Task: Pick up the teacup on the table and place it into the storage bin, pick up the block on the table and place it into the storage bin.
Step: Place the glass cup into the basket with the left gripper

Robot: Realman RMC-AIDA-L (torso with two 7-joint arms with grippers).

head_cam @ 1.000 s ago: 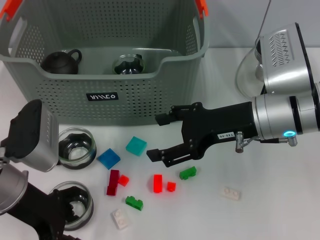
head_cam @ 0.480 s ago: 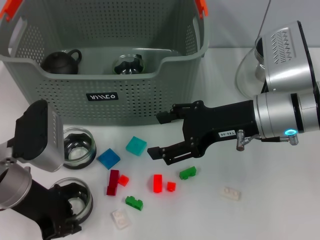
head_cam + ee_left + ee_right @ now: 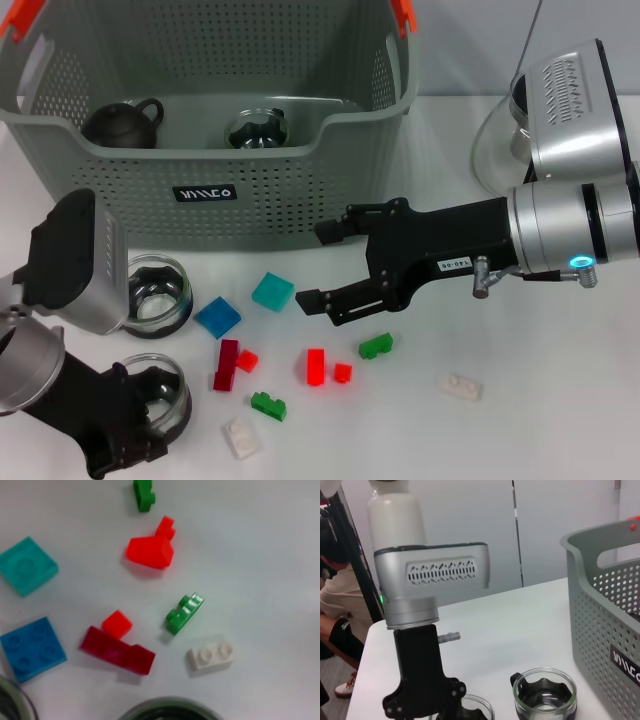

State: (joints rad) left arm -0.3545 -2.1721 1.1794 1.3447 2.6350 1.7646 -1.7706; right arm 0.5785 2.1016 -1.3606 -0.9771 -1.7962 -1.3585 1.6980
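Right gripper [image 3: 325, 268] hovers just in front of the storage bin [image 3: 210, 195], over the scattered blocks; its two fingers are spread apart and hold nothing. Left gripper [image 3: 150, 420] sits well in front of the bin's left corner, at the nearer glass teacup [image 3: 158, 400]; its fingers appear to sit on either side of the cup rim, and they pinch it. Risks, as judged: the blocks lie close together, so a descending right gripper could catch two at once or knock a neighbour away; the red block [image 3: 316, 366] touches or nearly touches a small red cube [image 3: 342, 373]. The second teacup [image 3: 156, 296], close in front of the bin's left part, stands just beside the left arm's housing and could be nudged when that arm lifts. The glass is smooth and may slip if gripped off-centre. The bin is grey-green with perforated walls, orange-red handle ends and a dark label; inside it lie a dark teapot [image 3: 120, 122] and a glass cup [image 3: 257, 130]. Teal block [image 3: 272, 292] and blue block [image 3: 217, 317] lie nearest the bin's front wall.
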